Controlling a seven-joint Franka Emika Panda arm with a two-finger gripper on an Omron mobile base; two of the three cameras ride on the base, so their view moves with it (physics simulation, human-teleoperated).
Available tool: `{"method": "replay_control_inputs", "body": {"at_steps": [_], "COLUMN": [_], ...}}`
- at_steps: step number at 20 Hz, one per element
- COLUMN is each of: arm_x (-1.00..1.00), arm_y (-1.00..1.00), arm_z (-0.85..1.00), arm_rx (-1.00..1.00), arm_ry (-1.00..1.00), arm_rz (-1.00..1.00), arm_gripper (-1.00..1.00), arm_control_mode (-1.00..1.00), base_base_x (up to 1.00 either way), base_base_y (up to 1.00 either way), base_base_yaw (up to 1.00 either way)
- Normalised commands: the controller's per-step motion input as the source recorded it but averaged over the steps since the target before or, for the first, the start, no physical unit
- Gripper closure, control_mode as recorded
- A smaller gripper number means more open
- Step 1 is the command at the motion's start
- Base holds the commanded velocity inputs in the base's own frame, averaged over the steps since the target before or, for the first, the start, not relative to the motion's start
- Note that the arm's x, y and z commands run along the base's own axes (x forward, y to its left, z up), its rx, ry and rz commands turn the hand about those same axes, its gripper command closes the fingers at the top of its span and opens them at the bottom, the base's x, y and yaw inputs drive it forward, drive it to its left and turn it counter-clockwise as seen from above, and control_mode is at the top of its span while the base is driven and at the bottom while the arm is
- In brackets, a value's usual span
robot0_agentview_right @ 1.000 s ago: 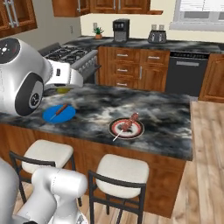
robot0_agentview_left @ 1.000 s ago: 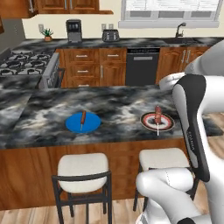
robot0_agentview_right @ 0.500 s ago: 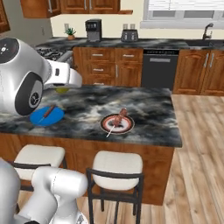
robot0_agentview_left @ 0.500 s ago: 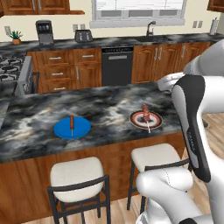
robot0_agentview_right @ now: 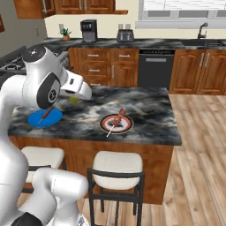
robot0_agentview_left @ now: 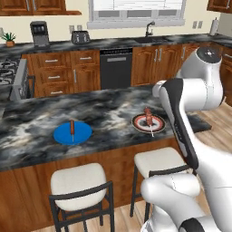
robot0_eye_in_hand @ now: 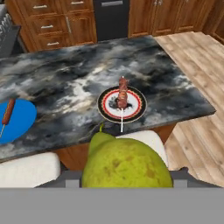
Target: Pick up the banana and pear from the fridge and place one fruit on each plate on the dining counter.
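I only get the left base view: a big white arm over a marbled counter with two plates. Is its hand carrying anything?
Observer: Yes. The hand view shows a yellow-green pear clamped in the gripper.
Operator: Where is it pointing?
Observer: In the hand view the red-rimmed plate lies straight ahead beyond the pear, with the blue plate off to the left.
Operator: Is either plate free?
Observer: Up close, each plate has a skewer on it; the blue plate's skewer lies across its middle.
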Motion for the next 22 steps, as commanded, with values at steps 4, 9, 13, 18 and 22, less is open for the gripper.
{"method": "replay_control_inputs", "body": {"at_steps": [4,9,13,18,22], "arm_x": [0.67,0.62,0.80,0.78,0.71], "arm_y": [-0.03,0.00,-0.01,-0.17,-0.23], "arm_z": [-0.70,-0.51,-0.48,-0.50,-0.55], "arm_rx": [0.16,0.02,-0.02,-0.01,-0.02], "arm_ry": [0.13,0.04,0.25,0.16,0.10], "arm_rz": [-0.01,0.00,-0.04,-0.01,0.00], "arm_gripper": [1.00,1.00,1.00,1.00,1.00], "arm_control_mode": [-1.00,-1.00,-1.00,-1.00,-1.00], "base_base_x": [0.00,0.00,0.00,0.00,0.00], "base_base_y": [0.00,0.00,0.00,0.00,0.00], "base_base_yaw": [0.00,0.00,0.00,0.00,0.00]}}
